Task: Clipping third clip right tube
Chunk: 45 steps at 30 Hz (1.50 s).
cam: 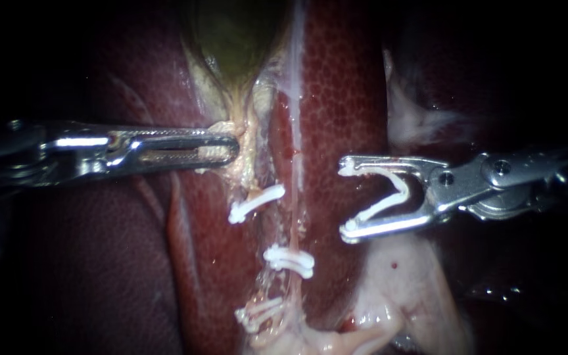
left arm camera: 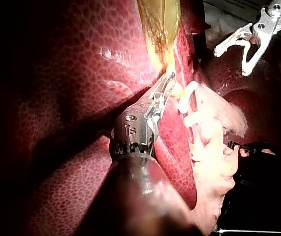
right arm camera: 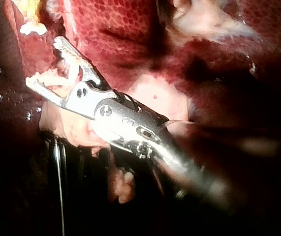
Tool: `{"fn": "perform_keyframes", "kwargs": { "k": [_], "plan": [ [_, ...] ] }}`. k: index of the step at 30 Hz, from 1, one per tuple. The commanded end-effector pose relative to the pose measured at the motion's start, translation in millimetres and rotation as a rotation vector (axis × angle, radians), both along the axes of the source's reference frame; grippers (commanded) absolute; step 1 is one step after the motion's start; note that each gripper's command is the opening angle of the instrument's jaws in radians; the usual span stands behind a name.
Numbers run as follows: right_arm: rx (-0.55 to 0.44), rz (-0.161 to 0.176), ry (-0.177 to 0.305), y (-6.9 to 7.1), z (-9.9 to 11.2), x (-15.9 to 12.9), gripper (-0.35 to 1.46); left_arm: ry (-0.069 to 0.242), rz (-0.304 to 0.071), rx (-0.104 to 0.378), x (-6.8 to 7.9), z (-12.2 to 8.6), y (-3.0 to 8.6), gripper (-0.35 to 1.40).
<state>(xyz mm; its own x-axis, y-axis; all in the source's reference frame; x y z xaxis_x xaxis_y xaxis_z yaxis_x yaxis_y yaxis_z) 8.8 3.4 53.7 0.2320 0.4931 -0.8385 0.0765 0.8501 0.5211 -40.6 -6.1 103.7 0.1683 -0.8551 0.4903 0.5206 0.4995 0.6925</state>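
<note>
White plastic, bent into an open V, the loaded clip (cam: 389,192) sits in the end effector of the right instrument (cam: 348,198). Both jaws stand wide and each bears on one leg of the clip, so the end effector grips the clip and nothing else. The thin pale pink right tube (cam: 295,210) runs down from the dark green gallbladder (cam: 231,33) across the mottled red liver (cam: 343,98). The clip's mouth faces the tube from the side, apart from it. Two white latched clips (cam: 289,260), side by side, cross the tube farther from the gallbladder. The left instrument (cam: 231,148) is closed on pale yellow tissue (cam: 251,167) just under the gallbladder. Judged handling: the tube is soft, wet, slippery and easily torn. Straddle its bare stretch between the gallbladder and the latched clips, square across, without dragging.
</note>
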Motion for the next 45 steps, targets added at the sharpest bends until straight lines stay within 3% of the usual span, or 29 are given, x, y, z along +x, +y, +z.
{"fn": "perform_keyframes", "kwargs": {
  "k": [1, 5, 10, 20, 31, 38, 45],
  "plan": [
    [0.0, 0.0, 0.0, 0.0, 0.0, 0.0, 0.6, 0.0, 0.0, 0.0, 0.1, 0.0, 0.0, -0.33],
    [0.0, 0.0, 0.0, 0.0, 0.0, 0.0, 0.6, -0.004, 0.005, 0.004, 0.7, -0.5, 0.5, -0.33],
    [0.0, 0.001, 0.0, 0.0, 0.1, 0.1, 0.6, 0.002, 0.0, 0.014, 2.9, -2.4, 2.4, -0.33],
    [0.0, 0.001, -0.001, 0.1, 0.2, 0.1, 0.6, -0.006, -0.063, 0.007, 7.2, -6.4, 5.7, -0.33],
    [-0.004, 0.003, -0.002, -0.2, 0.7, 0.6, 0.6, -0.009, -0.073, 0.002, 7.6, -7.7, 5.8, -0.33],
    [0.005, 0.006, -0.019, -1.7, 4.3, 1.6, 0.6, -0.008, -0.074, 0.0, 7.6, -7.6, 5.7, -0.33],
    [0.072, -0.002, -0.088, -4.0, 10.7, 3.2, 0.6, -0.008, -0.074, -0.001, 7.5, -7.5, 5.6, -0.33]
  ]
}}
